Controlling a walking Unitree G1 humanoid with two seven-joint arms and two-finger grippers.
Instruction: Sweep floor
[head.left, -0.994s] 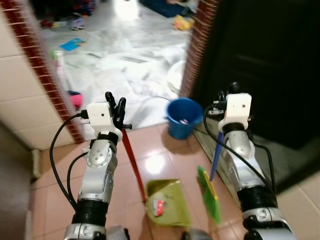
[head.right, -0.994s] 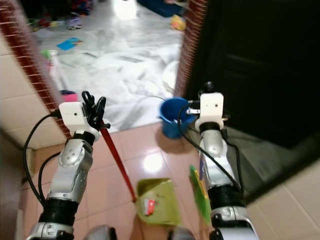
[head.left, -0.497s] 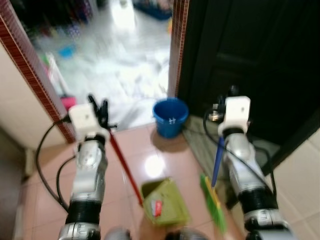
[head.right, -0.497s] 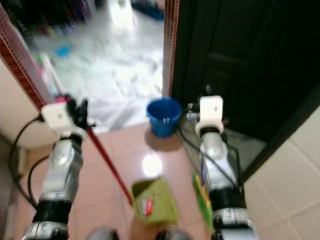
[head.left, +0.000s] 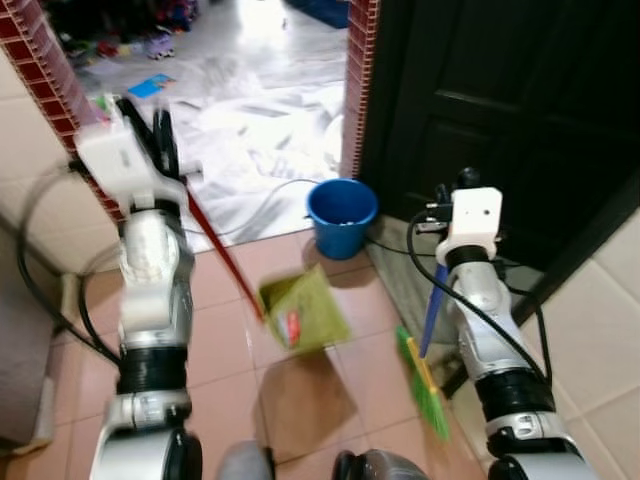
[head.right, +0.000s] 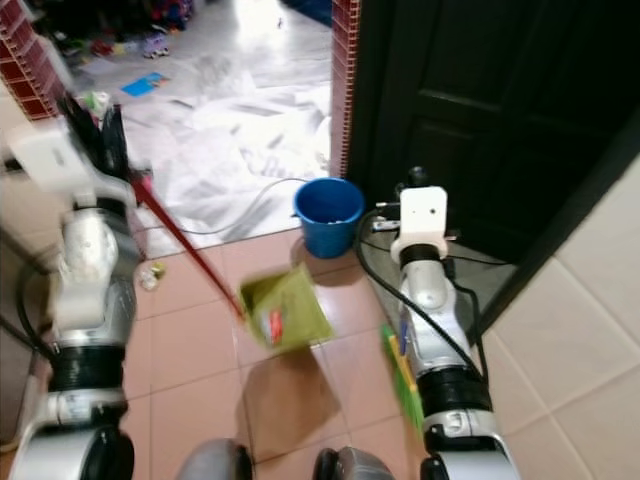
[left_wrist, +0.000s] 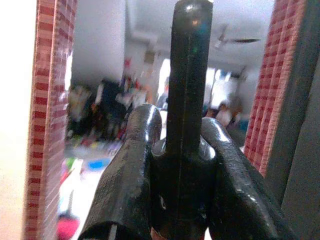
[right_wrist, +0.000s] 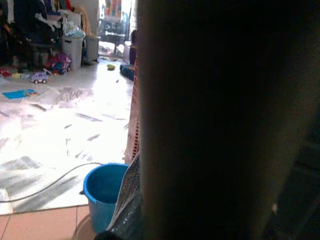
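Note:
My left gripper (head.left: 150, 128) is raised at the left, shut on the red handle (head.left: 216, 252) of a green dustpan (head.left: 300, 308). The dustpan hangs tilted above the tiled floor, blurred, with a small red scrap (head.left: 291, 325) in it. In the left wrist view the fingers (left_wrist: 131, 175) clamp the dark handle end (left_wrist: 185, 75). My right gripper (head.left: 456, 190) is on the right, shut on the blue handle (head.left: 433, 305) of a green broom (head.left: 425, 385), whose bristles hang low by my right side. In the right wrist view something dark and close hides most of the scene.
A blue bucket (head.left: 342, 212) stands at the doorway beside a brick pillar (head.left: 358, 80). A dark door (head.left: 500, 100) lies to the right. A thin hose (head.left: 268, 196) runs across the marble floor beyond. A small scrap (head.right: 150, 275) lies on the tiles at the left.
My left arm has swung up and to the left, lifting the dustpan off the floor. The camera has shifted. My right arm still holds the broom in the same pose.

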